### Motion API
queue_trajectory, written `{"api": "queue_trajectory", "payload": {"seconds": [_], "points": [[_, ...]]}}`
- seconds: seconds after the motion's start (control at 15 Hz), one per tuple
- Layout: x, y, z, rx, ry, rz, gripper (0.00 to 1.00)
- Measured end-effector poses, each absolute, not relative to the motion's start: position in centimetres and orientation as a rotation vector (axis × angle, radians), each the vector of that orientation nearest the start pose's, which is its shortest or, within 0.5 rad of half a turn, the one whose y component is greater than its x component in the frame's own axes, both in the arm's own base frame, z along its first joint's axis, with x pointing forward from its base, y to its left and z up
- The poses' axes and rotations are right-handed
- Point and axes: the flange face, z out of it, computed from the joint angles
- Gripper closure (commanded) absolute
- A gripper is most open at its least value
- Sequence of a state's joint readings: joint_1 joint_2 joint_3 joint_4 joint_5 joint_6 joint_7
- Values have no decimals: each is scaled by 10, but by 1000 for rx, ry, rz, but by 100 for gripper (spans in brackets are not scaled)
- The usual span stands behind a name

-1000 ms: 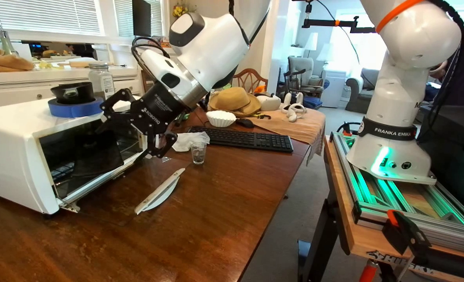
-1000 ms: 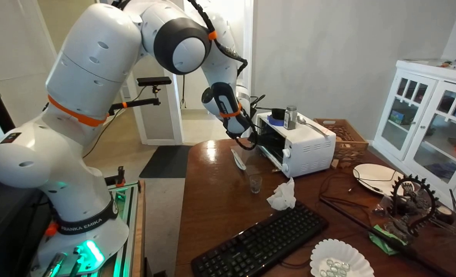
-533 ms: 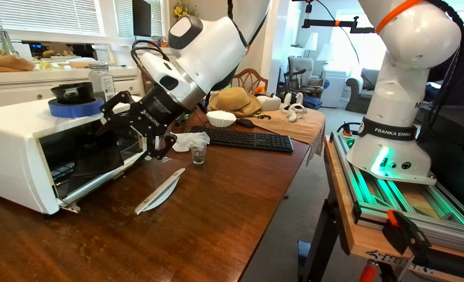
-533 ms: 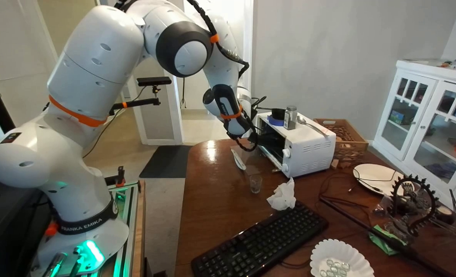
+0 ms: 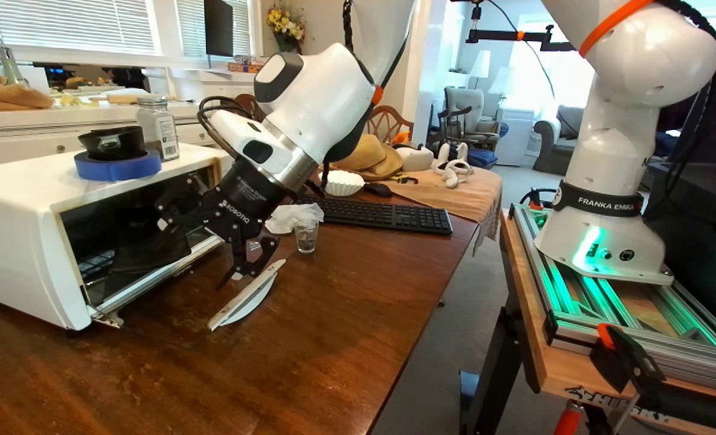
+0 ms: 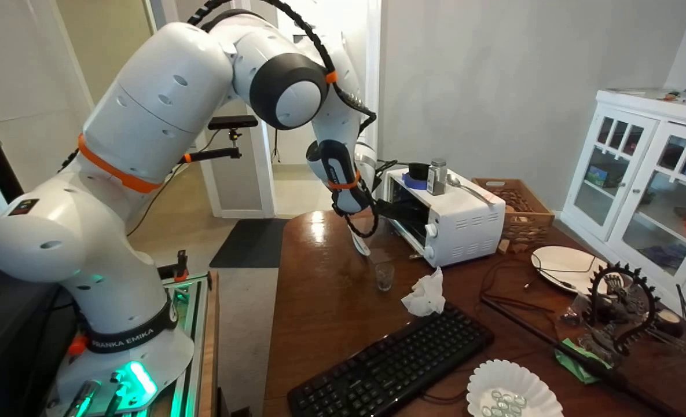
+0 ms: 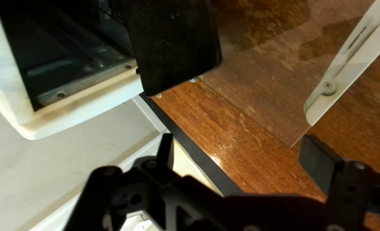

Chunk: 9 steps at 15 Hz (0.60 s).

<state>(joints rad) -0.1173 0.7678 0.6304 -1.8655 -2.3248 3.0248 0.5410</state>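
My gripper (image 5: 199,251) stands open in front of a white toaster oven (image 5: 13,187), with nothing between its jaws. The oven's glass door is folded down; its pale handle strip (image 5: 248,295) lies out over the table, close to the lower fingertip. Whether they touch cannot be told. From the oven's mouth a black pan (image 7: 173,48) juts out in the wrist view. There the gripper (image 7: 239,155) has its fingers far apart, the right one just below the end of the handle strip (image 7: 347,67). The arm mostly hides the gripper in an exterior view.
Blue tape (image 5: 118,166), a black cup (image 5: 111,142), a glass jar (image 5: 158,128) and a spoon (image 6: 469,190) rest on the oven. Nearby are a small glass (image 5: 306,237), crumpled paper (image 6: 425,294) and a keyboard (image 6: 395,365). A wicker basket (image 6: 522,214) stands behind the oven.
The arm has come down and the gripper has dropped lower, away from the oven's top edge and nearer the handle strip. The jaws have stayed open; the other objects have not moved.
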Motion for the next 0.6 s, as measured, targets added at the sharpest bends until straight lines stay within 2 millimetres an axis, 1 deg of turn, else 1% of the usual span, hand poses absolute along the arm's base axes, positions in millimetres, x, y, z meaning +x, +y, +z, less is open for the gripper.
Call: {"api": "queue_trajectory", "payload": {"seconds": [0.2,0.27,0.33,0.4,0.53,0.6], "points": [[497,330,172,1539,2298,1036,0],[501,331,171,1542,2293,1032,12],[505,332,170,1544,2289,1028,27],[509,333,170,1544,2284,1026,34],[515,334,170,1546,2279,1023,51],[517,335,170,1542,2284,1023,58]]}}
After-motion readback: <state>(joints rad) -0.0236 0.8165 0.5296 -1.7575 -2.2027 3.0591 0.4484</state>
